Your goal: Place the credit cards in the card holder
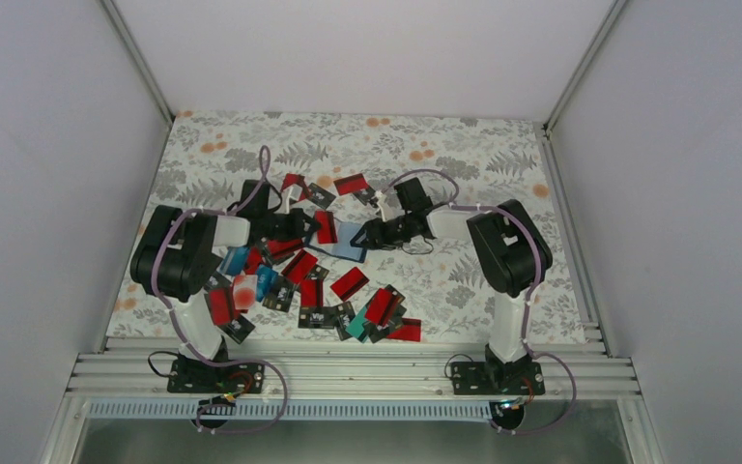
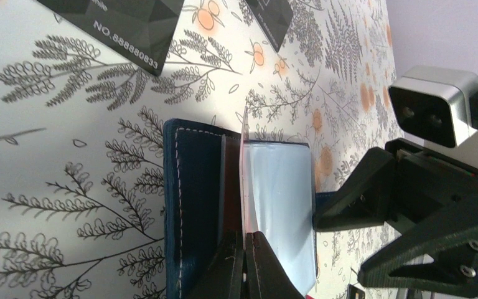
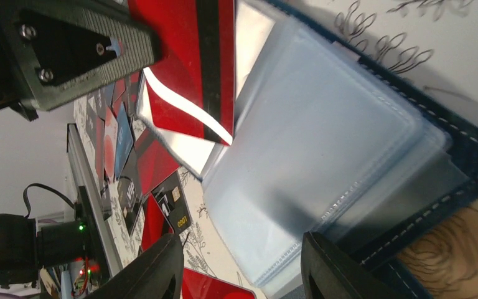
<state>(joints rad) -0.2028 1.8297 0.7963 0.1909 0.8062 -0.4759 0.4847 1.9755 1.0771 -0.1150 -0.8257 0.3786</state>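
The card holder (image 1: 351,242) lies open mid-table, its navy cover (image 2: 193,199) and pale blue sleeves (image 2: 283,199) facing up. My left gripper (image 2: 245,235) is shut on a red credit card with a black stripe (image 3: 187,75). In the left wrist view that card stands on edge (image 2: 245,174), its far end out past the holder's edge. My right gripper (image 3: 243,271) is open at the holder's other side. One of its fingers (image 3: 330,268) rests on the sleeves (image 3: 323,143) and the other finger (image 3: 155,274) hangs over the table. Several more credit cards (image 1: 348,285) lie scattered.
Loose cards spread from the left arm (image 1: 242,290) to the front middle (image 1: 379,307), with more behind the holder (image 1: 351,184). A black card (image 2: 124,28) lies just beyond the holder. Aluminium rails (image 1: 348,372) run along the near edge and white walls enclose the table.
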